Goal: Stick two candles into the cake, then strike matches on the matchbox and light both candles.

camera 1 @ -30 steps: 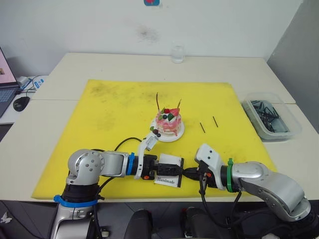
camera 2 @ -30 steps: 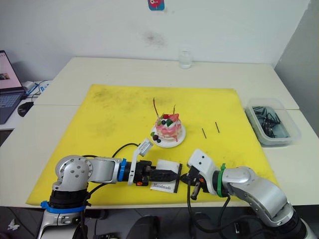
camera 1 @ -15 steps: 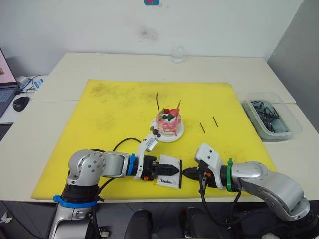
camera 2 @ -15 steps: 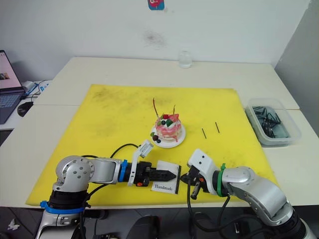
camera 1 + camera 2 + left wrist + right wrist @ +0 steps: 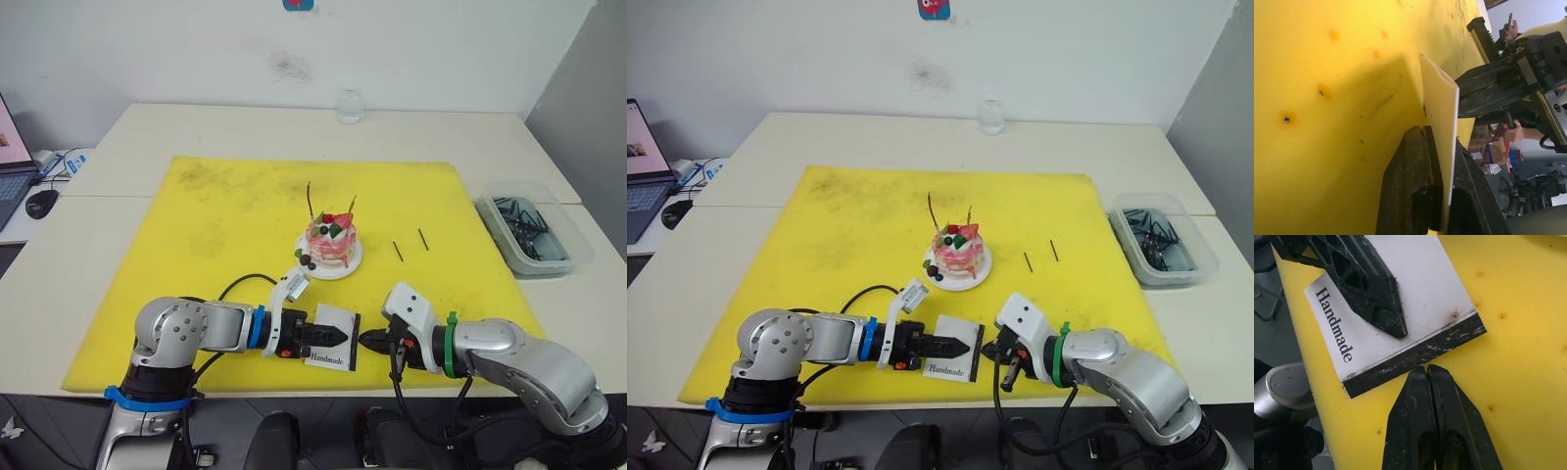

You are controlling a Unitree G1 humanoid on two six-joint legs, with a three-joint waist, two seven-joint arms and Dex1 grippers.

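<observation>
Fingers [image 5: 1442,396] of the right gripper [image 5: 370,341] stay pressed together, tips at the matchbox's [image 5: 331,338] black strip. Since a second ago the left gripper [image 5: 333,334] has closed on the matchbox. The right wrist view shows "Handmade" running perpendicular to the strip.

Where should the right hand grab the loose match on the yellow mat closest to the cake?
Take the nearer match at mid-length, from straight above. It lies flat on the yellow mat, pointing roughly away from the robot, so close the fingers across it sideways. The other match and the cake lie apart from it. The right hand is shut, so open it first.
</observation>
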